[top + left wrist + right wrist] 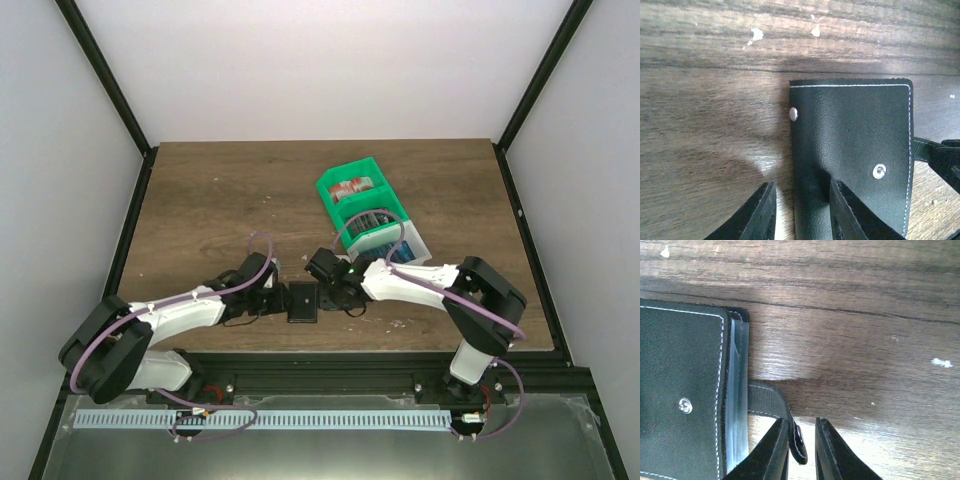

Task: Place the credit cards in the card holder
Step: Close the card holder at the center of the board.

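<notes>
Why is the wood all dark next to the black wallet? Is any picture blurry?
Left wrist view: a soft shadow, probably from the arm, darkens the table left of the holder; the near fingers look slightly blurry. Right wrist view: a similar shadow lies right of the holder, with brighter wood below it. Top view: even light, no glare, everything small.

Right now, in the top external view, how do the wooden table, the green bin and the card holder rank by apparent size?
Largest to smallest:
1. wooden table
2. green bin
3. card holder
No two look alike.
</notes>
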Controlling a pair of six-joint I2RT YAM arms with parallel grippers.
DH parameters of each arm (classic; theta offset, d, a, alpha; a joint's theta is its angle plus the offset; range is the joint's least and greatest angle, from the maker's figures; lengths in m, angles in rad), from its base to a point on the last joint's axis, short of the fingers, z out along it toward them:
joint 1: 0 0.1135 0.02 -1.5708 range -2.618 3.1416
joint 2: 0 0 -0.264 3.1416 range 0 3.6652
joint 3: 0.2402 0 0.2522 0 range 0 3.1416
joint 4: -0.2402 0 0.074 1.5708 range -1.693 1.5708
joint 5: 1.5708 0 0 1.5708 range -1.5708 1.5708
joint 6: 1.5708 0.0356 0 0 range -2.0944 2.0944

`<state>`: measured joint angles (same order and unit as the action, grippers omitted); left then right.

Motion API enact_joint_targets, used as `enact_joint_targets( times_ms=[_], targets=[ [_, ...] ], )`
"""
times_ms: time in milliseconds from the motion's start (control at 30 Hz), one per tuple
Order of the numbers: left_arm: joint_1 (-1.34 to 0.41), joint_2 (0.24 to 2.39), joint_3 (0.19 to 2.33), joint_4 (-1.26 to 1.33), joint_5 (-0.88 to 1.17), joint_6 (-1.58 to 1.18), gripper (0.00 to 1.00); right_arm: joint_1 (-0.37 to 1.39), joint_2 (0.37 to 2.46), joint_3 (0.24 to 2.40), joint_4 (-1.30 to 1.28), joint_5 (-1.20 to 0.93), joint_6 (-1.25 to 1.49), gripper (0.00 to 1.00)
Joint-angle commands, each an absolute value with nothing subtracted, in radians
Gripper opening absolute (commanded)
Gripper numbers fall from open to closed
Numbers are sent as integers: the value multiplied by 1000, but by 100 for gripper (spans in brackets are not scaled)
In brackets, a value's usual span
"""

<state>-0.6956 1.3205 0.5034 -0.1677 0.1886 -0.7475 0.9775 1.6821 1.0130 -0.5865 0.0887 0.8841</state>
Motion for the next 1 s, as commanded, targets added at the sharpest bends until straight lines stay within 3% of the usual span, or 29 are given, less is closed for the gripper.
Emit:
enact_joint_targets(
  times_ms=[0,567,967],
  targets=[
    [-698,1314,484,-134,225,-774,32,974,1668,1048,-578,63,890,16],
    [-699,1331,475,-121,228,-775,31,973,1640,1064,-600,94,890,29],
    [-698,1333,470,-120,229,-774,30,974,1639,1074,-611,112,890,18]
  ],
)
